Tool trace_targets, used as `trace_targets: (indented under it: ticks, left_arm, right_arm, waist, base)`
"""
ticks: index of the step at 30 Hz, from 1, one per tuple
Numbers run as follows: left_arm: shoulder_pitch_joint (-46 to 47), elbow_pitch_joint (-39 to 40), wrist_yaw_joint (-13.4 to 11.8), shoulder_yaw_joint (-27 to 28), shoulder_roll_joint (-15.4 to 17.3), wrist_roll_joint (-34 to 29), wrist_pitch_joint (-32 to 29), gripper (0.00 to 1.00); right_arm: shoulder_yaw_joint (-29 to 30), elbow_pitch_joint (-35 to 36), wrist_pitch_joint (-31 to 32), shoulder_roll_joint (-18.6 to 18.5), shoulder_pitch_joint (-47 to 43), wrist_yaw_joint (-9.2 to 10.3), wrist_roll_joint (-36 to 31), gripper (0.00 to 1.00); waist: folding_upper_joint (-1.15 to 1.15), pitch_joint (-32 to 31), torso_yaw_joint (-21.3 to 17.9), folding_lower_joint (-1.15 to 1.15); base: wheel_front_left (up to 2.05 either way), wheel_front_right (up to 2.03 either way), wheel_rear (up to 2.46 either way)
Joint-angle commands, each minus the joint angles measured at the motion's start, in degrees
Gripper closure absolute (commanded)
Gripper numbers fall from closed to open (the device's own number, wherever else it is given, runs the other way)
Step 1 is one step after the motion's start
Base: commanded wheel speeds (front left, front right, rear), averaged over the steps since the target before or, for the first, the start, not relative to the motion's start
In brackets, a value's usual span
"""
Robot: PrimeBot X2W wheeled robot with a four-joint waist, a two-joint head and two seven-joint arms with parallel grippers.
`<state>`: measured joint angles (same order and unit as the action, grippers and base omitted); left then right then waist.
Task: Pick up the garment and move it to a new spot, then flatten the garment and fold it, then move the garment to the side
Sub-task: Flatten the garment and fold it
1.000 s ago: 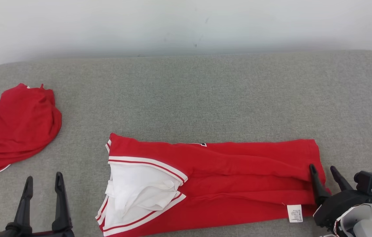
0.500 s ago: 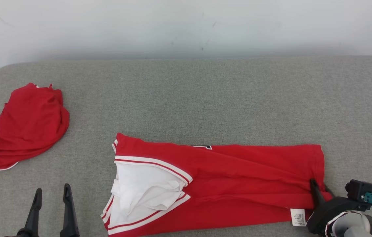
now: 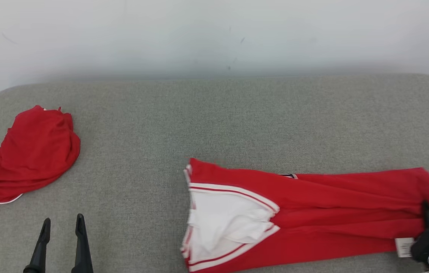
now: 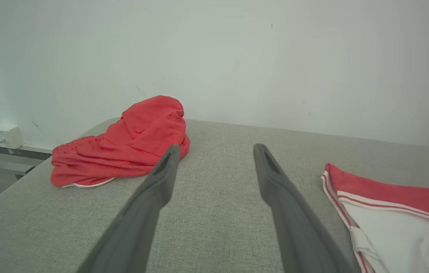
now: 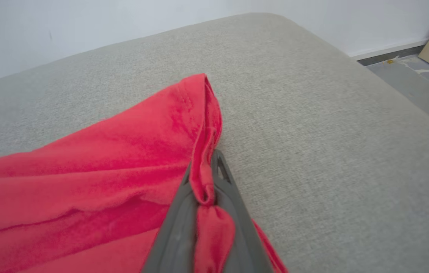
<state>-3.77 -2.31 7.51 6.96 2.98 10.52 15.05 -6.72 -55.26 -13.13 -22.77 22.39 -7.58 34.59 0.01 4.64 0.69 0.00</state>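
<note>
A red garment [image 3: 313, 212] with white striped trim and a white inner side lies folded lengthwise along the near edge of the grey padded surface [image 3: 214, 113]. My right gripper [image 3: 426, 214] is shut on its right-hand hem. In the right wrist view the red cloth [image 5: 104, 170] is bunched between the two closed fingers of the right gripper [image 5: 206, 168]. A white label [image 3: 404, 246] hangs by that corner. My left gripper [image 3: 62, 223] stands open at the lower left, apart from the garment's trimmed end [image 4: 388, 201], with nothing between the left gripper's [image 4: 216, 151] fingers.
A second red garment [image 3: 28, 151] lies crumpled in a heap at the far left [image 4: 131, 140]. The surface's rounded right edge drops to a grey floor [image 5: 419, 83]. A pale wall runs behind. A white box [image 4: 7, 134] sits low on the wall at the left.
My right gripper has shut on the garment's right hem and dragged the whole garment to the right. The left gripper stays open. The camera shifted slightly.
</note>
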Motion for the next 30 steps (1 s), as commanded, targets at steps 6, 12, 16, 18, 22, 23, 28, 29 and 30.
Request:
trace_targets:
  ticks: [6,12,16,18,22,23,28,29,30]
  left_arm:
    - [-1.81,0.49,-0.07,0.64,-0.1,-0.38,0.18,0.0]
    - [-2.37,0.73,-0.07,1.15,-0.11,0.41,0.18,0.0]
    - [-2.62,0.68,-0.07,0.97,-0.12,0.92,0.18,0.0]
    - [-2.49,0.65,-0.07,0.89,-0.11,0.93,0.18,0.0]
    - [-1.73,0.5,-0.06,0.55,-0.12,1.25,0.18,0.0]
    - [-1.26,0.36,-0.06,0.27,-0.12,1.25,0.18,0.0]
    - [-0.69,0.24,-0.06,-0.09,-0.12,1.31,0.18,0.0]
    - [-0.6,0.19,-0.06,-0.18,-0.11,1.34,0.18,0.0]
    - [-0.43,0.2,-0.06,-0.09,-0.1,1.43,0.18,0.0]
  right_arm:
    - [1.27,1.36,-0.65,-2.69,0.99,0.18,-0.56,1.0]
    - [-0.72,7.89,-0.05,0.62,0.06,0.17,-1.31,1.0]
    - [-2.57,15.16,1.41,4.13,-1.76,0.17,-1.37,1.0]
    - [-3.58,19.16,2.27,6.26,-2.9,0.17,-1.77,1.0]
    - [-5.81,26.95,4.76,10.37,-5.36,0.16,-3.51,1.0]
    - [-6.94,30.32,6.17,12.53,-6.16,0.16,-4.54,1.0]
    - [-9.49,35.49,8.99,16.79,-7.58,0.16,-6.46,1.0]
    - [-9.97,35.94,9.35,17.44,-7.55,0.16,-6.52,1.0]
    - [-10.53,36.34,9.59,18.02,-7.52,0.16,-6.59,1.0]
  waist:
    - [-0.01,-1.56,-1.02,0.0]
    - [-0.01,-2.19,-2.13,0.0]
    - [-0.01,-2.24,-2.51,0.0]
    - [-0.01,-2.16,-2.57,0.0]
    - [-0.01,-1.74,-2.38,0.0]
    - [-0.01,-1.45,-2.13,0.0]
    - [-0.01,-0.95,-1.08,0.0]
    - [-0.01,-0.84,-0.78,0.0]
    - [-0.01,-0.79,-0.51,0.0]
  base:
    - [0.0,0.0,0.0]
    - [0.0,0.0,0.0]
    - [0.0,0.0,0.0]
    - [0.0,0.0,0.0]
    - [0.0,0.0,0.0]
    - [0.0,0.0,0.0]
    - [0.0,0.0,0.0]
    - [0.0,0.0,0.0]
    - [0.0,0.0,0.0]
